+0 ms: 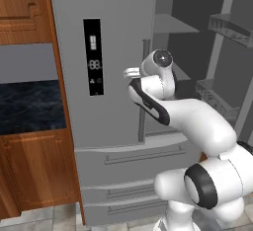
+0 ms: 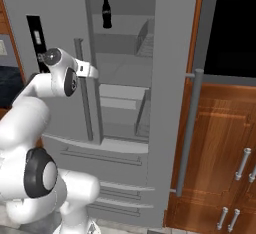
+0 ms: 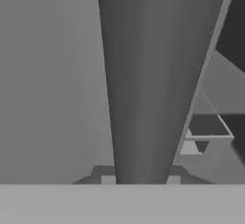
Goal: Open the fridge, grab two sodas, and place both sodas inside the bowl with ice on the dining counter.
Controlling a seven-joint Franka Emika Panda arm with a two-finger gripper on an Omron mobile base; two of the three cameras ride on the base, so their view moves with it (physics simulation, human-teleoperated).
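My pincer [image 3: 141, 182] straddles the left door's bar handle [image 3: 143, 84] at frame centre, grip unconfirmable; slipping off would leave the fridge [image 1: 106, 52] half shut, blocking the cola bottle [image 2: 106, 12] at upper left.

white arm [image 1: 197, 121] bent at elbow, reaching forward, gripper [image 3: 140, 180] fingers straddling something

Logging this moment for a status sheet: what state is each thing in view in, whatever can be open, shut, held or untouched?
fridge right door: swung wide open, shelves showing.
fridge left door: shut, display lit.
left door handle: upright bar, between the gripper's fingertips.
gripper: at the handle; whether it is clamped cannot be told.
cola bottle: upright on an upper shelf, untouched.
fridge drawers: shut.
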